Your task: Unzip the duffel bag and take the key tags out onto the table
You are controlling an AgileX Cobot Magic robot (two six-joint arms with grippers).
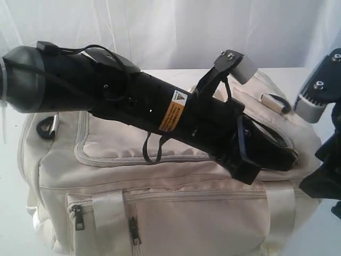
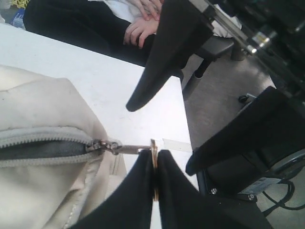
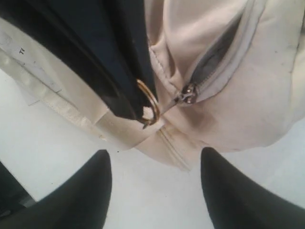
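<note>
White table bears the duffel bag; left gripper pinches its zip pull, right gripper gapes empty. Skewed tugging could slip it.

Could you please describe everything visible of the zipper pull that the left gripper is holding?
The zipper pull is a slim silver-grey metal tab ending in a brass-coloured ring, hooked to a dark slider on the cream duffel bag. It stretches straight out from the slider. The left gripper is shut on the ring. Behind the slider the zip gapes, showing grey lining.
</note>
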